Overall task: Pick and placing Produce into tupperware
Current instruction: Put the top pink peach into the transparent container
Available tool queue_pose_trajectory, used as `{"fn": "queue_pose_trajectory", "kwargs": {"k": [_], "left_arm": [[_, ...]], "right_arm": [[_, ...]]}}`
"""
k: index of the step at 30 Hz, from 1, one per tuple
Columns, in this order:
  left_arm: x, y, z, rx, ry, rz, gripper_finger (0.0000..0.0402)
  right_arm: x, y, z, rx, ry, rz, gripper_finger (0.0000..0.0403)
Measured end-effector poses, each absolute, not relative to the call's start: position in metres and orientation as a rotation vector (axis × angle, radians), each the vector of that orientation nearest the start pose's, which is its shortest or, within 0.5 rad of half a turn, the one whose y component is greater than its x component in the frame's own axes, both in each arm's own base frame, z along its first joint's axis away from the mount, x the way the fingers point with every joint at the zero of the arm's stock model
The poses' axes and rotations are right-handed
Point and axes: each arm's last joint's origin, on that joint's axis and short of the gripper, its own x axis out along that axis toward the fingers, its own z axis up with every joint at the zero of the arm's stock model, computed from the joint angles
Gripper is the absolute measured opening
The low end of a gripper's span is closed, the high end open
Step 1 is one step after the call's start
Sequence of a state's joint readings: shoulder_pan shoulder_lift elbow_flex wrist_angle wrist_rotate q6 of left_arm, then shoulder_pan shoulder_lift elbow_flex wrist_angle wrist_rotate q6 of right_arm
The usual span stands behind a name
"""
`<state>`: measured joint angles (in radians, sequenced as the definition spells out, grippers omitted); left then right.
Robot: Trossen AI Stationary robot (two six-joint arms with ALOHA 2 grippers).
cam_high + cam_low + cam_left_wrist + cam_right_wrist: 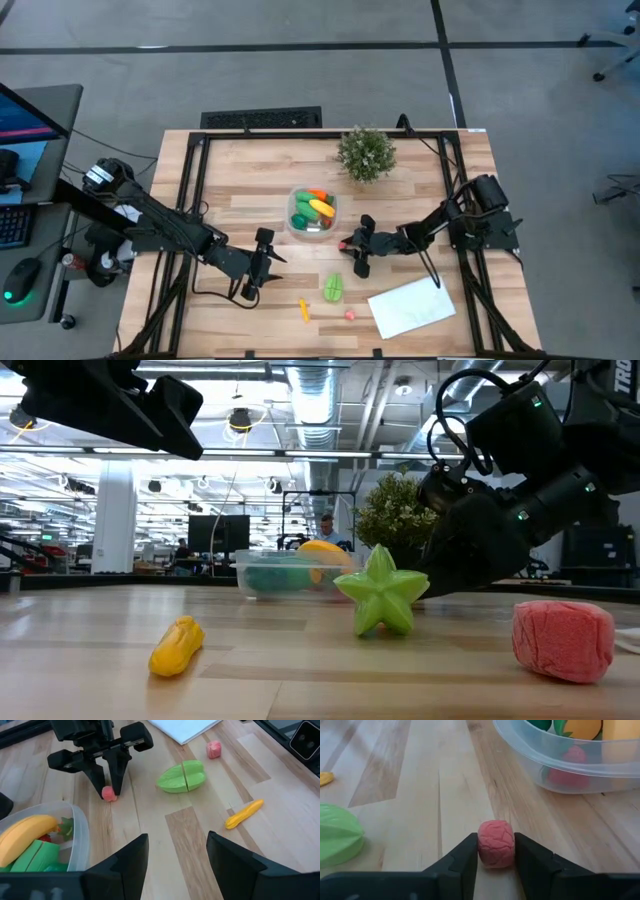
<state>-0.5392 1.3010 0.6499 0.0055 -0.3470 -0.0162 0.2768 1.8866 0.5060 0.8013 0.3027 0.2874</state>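
The risk, as I see it, is the little pink berry [495, 843] squirting out sideways when lifted: it is small and round, and the right pincer [495, 854] pinches it low on the bench [410, 795] by the very tips. A drop near the tupperware [311, 212] would send it rolling. The berry sits squarely between the two fingers, touching both, just beside the container, which already holds a banana and green pieces. The left pincer [177, 857] hangs spread and empty nearby, with the green starfruit [182, 776], yellow piece [244, 813] and another pink berry [214, 749] loose on the wood.
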Motion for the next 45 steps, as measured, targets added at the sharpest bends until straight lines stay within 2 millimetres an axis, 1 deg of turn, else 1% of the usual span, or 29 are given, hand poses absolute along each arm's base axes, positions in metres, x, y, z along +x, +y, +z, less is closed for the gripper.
{"fn": "queue_pose_trajectory", "kwargs": {"k": [10,18,23,28,32,35,40,45], "left_arm": [[0.225,-0.123,0.200,0.262,0.586,-0.180,0.0192],[0.225,-0.123,0.200,0.262,0.586,-0.180,0.0192],[0.225,-0.123,0.200,0.257,0.586,-0.179,0.0192],[0.225,-0.123,0.200,0.256,0.587,-0.178,0.0192],[0.225,-0.123,0.200,0.255,0.587,-0.178,0.0192],[0.225,-0.123,0.200,0.255,0.587,-0.178,0.0192],[0.225,-0.123,0.200,0.251,0.588,-0.177,0.0192],[0.225,-0.123,0.199,0.253,0.591,-0.177,0.0192]], "right_arm": [[0.280,0.071,0.076,0.098,0.519,-0.094,0.0115],[0.292,0.075,0.084,0.079,0.488,-0.039,0.0115],[0.297,0.076,0.103,0.059,0.433,0.002,0.0115],[0.295,0.075,0.134,-0.007,0.341,0.016,0.0115],[0.294,0.063,0.155,-0.067,0.274,-0.027,0.0115],[0.295,0.051,0.163,-0.086,0.246,-0.067,0.0115],[0.298,0.034,0.162,-0.105,0.257,-0.117,0.0115],[0.314,0.027,0.158,-0.103,0.268,-0.100,0.0115]]}}
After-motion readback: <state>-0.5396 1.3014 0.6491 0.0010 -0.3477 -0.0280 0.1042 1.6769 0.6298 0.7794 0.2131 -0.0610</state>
